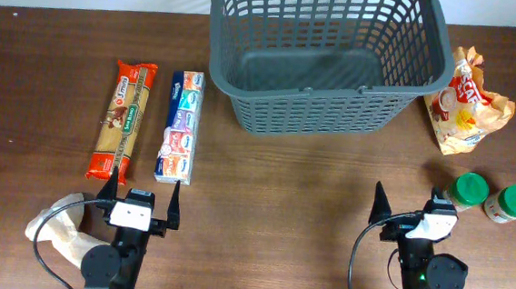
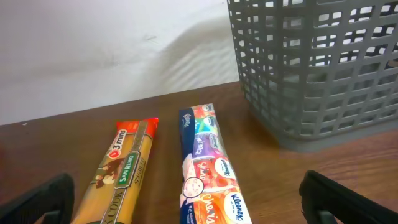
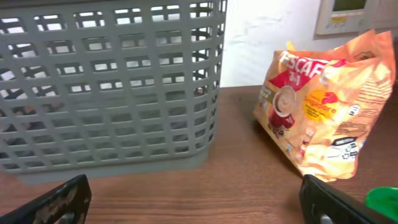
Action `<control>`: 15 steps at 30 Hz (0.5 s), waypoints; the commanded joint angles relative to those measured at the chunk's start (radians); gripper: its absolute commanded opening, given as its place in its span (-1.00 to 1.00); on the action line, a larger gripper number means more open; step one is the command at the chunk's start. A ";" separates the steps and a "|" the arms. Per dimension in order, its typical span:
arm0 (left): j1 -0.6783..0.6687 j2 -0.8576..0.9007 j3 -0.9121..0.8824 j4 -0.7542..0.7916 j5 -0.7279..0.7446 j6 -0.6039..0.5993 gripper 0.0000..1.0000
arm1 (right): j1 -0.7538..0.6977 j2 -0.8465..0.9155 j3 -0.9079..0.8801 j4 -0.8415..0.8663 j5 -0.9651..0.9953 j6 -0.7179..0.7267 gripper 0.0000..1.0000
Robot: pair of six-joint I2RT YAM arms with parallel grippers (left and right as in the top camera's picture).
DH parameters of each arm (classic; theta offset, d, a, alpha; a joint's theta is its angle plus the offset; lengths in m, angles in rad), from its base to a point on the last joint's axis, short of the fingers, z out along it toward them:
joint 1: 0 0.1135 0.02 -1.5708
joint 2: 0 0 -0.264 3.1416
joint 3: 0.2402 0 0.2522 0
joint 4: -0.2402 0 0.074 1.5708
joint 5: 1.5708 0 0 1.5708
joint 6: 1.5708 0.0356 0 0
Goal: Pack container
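Left of the one basket (image 1: 319, 112) lie one pasta pack (image 1: 124, 120) and one tissue pack (image 1: 181, 127), right of it one coffee bag (image 1: 465, 109) and two jars (image 1: 466, 191) (image 1: 510, 203); both sets of jaws gape wide, empty.

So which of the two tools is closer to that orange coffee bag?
Right. The right tool sits a little nearer the robot than the coffee bag, on the same side; the left tool is far across, by the pasta packet.
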 commanded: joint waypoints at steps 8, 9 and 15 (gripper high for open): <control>0.006 -0.010 -0.011 0.000 -0.008 0.019 0.99 | 0.006 -0.011 -0.005 -0.007 0.006 -0.006 0.97; 0.006 -0.010 -0.011 0.000 -0.007 0.019 0.99 | 0.006 -0.011 -0.005 -0.008 0.004 -0.006 0.97; 0.006 -0.010 -0.011 0.000 -0.007 0.019 0.99 | 0.006 -0.011 0.017 -0.001 -0.064 0.055 0.97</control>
